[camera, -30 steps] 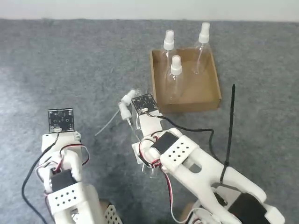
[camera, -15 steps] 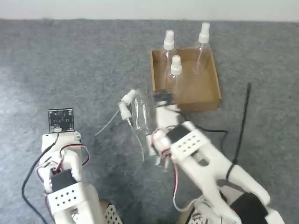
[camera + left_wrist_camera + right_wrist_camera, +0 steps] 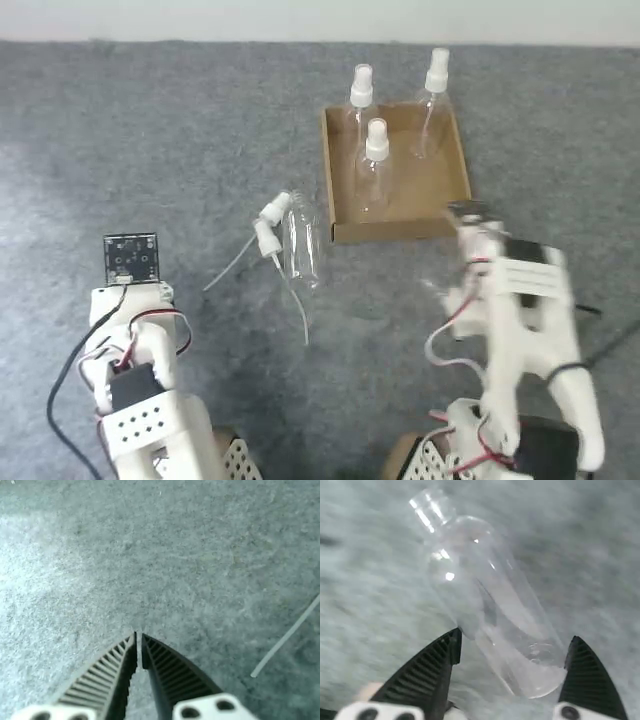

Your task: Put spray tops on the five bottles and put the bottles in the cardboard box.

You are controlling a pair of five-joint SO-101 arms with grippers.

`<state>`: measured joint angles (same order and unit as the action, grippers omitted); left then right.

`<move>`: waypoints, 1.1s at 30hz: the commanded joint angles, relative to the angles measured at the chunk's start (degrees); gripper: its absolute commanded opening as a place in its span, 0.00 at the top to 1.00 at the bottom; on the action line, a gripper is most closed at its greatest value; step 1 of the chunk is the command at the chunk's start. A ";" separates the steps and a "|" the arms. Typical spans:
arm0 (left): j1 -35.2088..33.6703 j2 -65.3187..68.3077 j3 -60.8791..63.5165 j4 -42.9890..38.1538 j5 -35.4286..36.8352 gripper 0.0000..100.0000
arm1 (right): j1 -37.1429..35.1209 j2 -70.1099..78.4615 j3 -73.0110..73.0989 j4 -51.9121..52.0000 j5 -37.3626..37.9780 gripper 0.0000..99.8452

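A cardboard box stands at the back of the grey carpet. Three clear bottles with white spray tops are upright in or at it. Another clear bottle lies on the carpet left of the box, with two loose spray tops beside its neck. My right gripper is open over a capless clear bottle, its jaws on either side of the body. The right arm is in front of the box's right corner. My left gripper is shut over bare carpet.
Thin white dip tubes trail from the loose spray tops across the carpet. One tube lies off to the side of my left gripper. The left arm sits at the front left.
The right arm has swung from the middle of the carpet to the right, to the capless bottle, uncovering the lying bottle. The left arm has not moved.
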<state>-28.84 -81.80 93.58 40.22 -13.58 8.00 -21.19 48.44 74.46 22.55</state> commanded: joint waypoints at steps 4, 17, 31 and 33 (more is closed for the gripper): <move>1.32 -0.62 0.04 -1.58 -0.26 0.99 | 13.85 -0.75 -0.18 -3.91 19.78 0.81; 1.23 -0.62 0.40 -1.67 -0.44 0.99 | 41.10 -0.75 -0.53 -9.63 40.18 0.80; 1.05 -0.62 0.48 -1.67 -0.53 0.99 | 35.82 -0.75 -6.24 4.53 35.25 0.79; 1.05 -0.62 0.48 -1.67 -0.53 0.99 | 33.80 -0.75 -6.59 5.85 33.14 0.74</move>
<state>-27.87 -81.80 94.29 40.22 -13.58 45.89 -21.19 45.63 76.66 60.26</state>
